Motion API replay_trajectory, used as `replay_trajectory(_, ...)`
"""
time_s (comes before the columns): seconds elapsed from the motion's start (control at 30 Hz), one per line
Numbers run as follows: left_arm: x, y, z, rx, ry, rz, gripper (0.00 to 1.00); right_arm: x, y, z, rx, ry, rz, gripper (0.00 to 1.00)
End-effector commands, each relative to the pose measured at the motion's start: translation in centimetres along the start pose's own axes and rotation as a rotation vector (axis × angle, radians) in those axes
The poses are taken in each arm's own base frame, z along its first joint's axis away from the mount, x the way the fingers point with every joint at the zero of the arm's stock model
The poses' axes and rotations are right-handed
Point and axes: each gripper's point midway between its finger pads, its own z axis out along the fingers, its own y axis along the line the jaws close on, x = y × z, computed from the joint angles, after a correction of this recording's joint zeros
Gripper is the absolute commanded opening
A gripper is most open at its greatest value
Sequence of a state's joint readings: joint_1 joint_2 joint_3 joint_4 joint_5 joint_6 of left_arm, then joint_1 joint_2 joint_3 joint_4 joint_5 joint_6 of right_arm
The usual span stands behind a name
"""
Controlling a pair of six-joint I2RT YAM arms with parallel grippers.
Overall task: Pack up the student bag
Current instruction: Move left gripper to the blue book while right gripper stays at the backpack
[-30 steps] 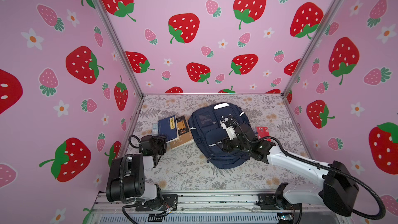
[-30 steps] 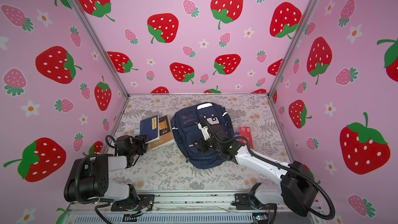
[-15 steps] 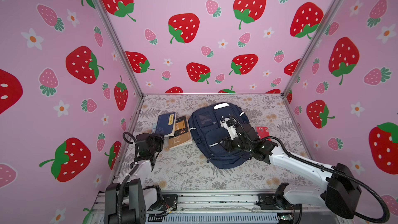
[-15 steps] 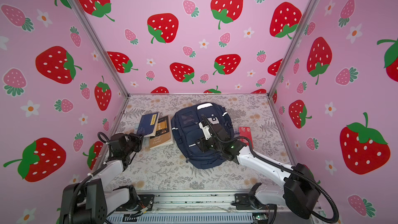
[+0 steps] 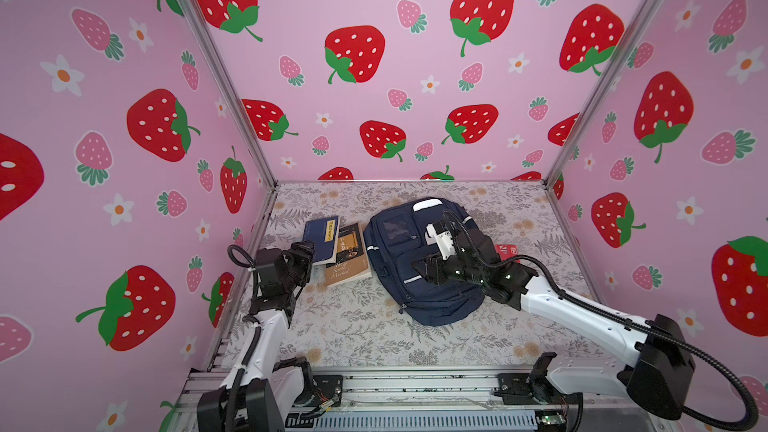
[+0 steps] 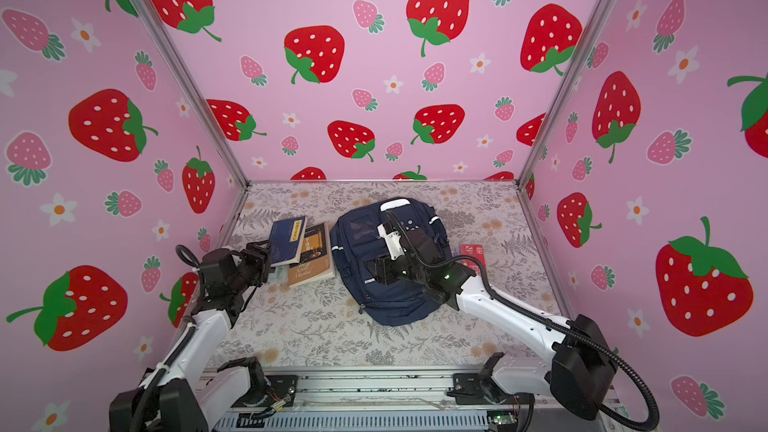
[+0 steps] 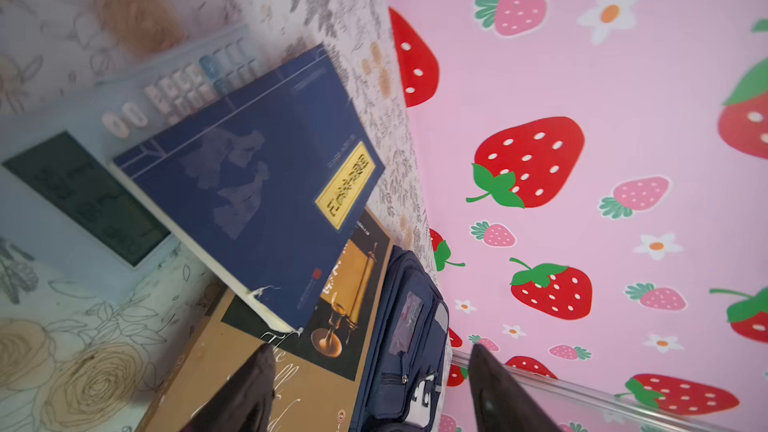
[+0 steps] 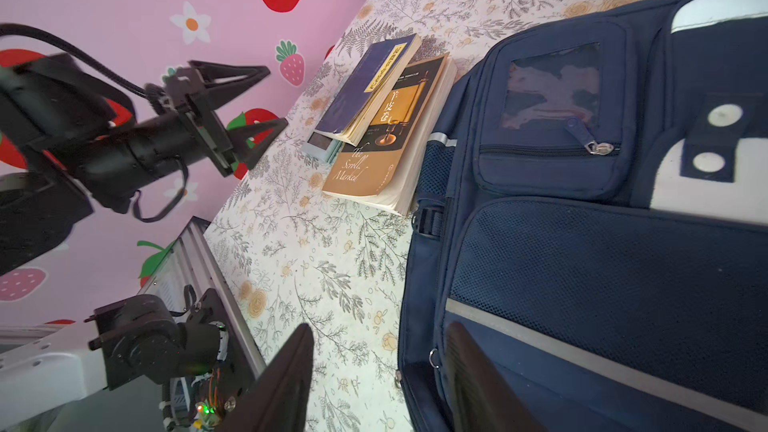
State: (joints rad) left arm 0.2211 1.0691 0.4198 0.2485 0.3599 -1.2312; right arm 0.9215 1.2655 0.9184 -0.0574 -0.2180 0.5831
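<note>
The student bag [image 5: 419,280] is a navy-blue backpack lying flat mid-table, white patch at its far end; it shows in both top views [image 6: 386,284]. My right gripper [image 5: 424,270] hovers over its front pocket, open. In the right wrist view one finger is over the bag [image 8: 582,222] and the other over the tablecloth, the right gripper [image 8: 380,330] holding nothing. My left gripper [image 5: 305,257] is open beside the blue book [image 5: 322,238], nothing between its fingers. The left wrist view looks past the left gripper [image 7: 372,353] at the books and the bag [image 7: 407,326].
A brown book [image 5: 347,259] lies under the blue one, against the bag's left side. A pale blue calculator [image 7: 83,184] sits beneath the blue book. A red flat item [image 5: 508,250] lies right of the bag. Pink walls close three sides.
The left arm has risen, its jaws now wider apart. The right gripper has shifted slightly over the bag.
</note>
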Motion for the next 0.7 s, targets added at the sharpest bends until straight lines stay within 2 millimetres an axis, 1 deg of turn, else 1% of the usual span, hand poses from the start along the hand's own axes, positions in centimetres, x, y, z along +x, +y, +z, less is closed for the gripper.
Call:
replay_trajectory(0.0, 1.1, 1.5, 1.8, 0.045, 0.071, -0.154, 0.81, 0.6, 0.5, 0.3, -0.017, 0.001, 0.026, 0.55)
replay_trajectory(0.13, 0.8, 2.4, 3.5, 0.086, 0.066, -0.210, 0.82, 1.3, 0.1, 0.2, -0.011, 0.006, 0.034, 0.55)
replay_trajectory(0.33, 0.0, 3.5, 4.8, 0.095, 0.027, -0.220, 0.80, 1.8, -0.2, 0.2, -0.001, 0.016, 0.022, 0.55)
replay_trajectory(0.5, -1.0, 4.3, 5.9, 0.076, -0.015, -0.208, 0.74, 1.8, -0.2, 0.2, 0.005, 0.029, 0.004, 0.55)
replay_trajectory(0.67, -1.6, 4.5, 7.2, 0.103, -0.026, -0.216, 0.67, 1.6, -0.3, -0.2, 0.005, 0.018, 0.004, 0.55)
